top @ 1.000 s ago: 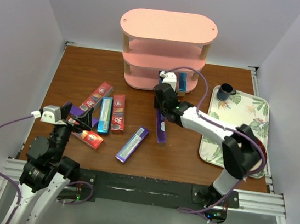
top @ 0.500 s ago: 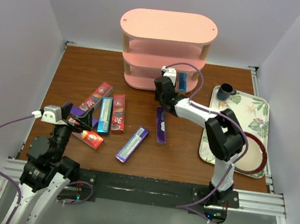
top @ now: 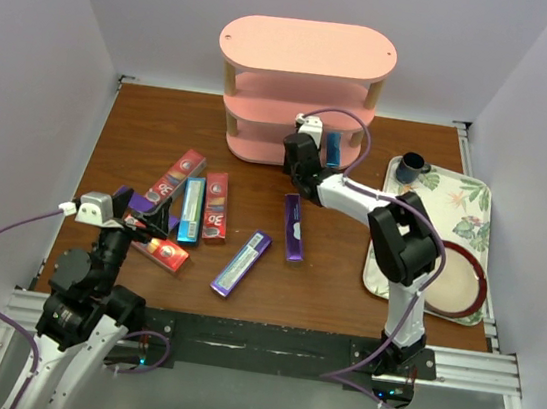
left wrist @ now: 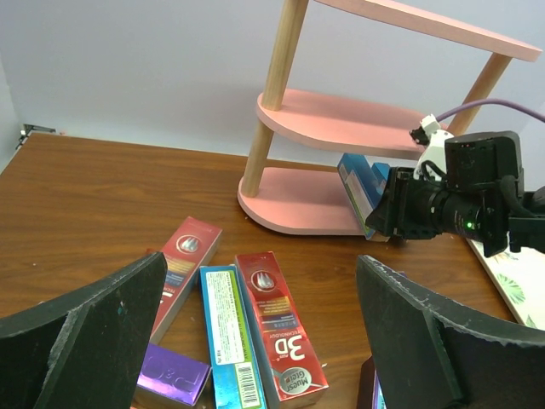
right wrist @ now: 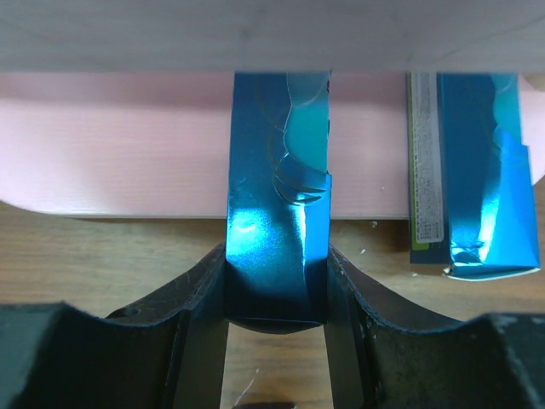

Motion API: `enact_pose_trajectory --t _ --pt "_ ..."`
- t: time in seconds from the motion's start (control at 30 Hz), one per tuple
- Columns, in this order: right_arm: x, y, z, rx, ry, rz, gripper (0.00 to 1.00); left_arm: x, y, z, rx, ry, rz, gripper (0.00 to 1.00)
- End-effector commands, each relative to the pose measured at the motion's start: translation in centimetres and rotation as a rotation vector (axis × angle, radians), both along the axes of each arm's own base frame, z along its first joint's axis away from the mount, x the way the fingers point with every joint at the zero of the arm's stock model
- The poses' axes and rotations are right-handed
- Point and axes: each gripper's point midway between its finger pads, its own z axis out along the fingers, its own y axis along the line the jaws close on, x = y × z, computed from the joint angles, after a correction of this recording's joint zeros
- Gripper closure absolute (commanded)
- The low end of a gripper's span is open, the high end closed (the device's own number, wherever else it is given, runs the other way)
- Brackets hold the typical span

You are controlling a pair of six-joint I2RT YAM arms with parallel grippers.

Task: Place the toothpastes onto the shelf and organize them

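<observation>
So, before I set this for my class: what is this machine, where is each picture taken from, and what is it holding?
Two robot arms are bolted at the near edge of a table. The wide picture comes from a fixed camera above and behind them; the other two come from a camera on each wrist, so the black shapes are the fingers. The right gripper is shut on a blue carton, its far end over the bottom board of the pink shelf, beside a second blue carton. The left gripper hangs open above the loose cartons, red, purple and blue. A floral tray holds a cup.
</observation>
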Motion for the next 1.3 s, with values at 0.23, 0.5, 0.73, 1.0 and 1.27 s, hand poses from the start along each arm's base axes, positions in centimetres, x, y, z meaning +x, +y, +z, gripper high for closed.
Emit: enact_pose_trajectory --t 0.23,0.5,0.73,1.0,1.27 --pt "2.4 0.7 2.7 0.054 -0.089 -0.004 0.46 -2.6 0.7 3.4 -0.041 -0.175 -0.014 0.02" --pt "2.3 0.6 2.7 0.052 -0.089 -0.002 0.46 -2.6 0.7 3.4 -0.041 -0.174 -0.016 0.02" --pt "1.9 0.2 3.7 0.048 -0.099 -0.006 0.36 -2.5 0.7 3.3 -0.04 -0.171 -0.016 0.02" --pt "-2.7 -0.3 6.0 0.134 -0.016 0.073 0.07 -2.4 0.7 3.2 -0.038 -0.165 -0.011 0.02" --pt "-9.8 -3.2 8.0 0.165 0.069 0.146 0.01 -1.4 0.3 2.3 -0.026 -0.114 -0.011 0.02"
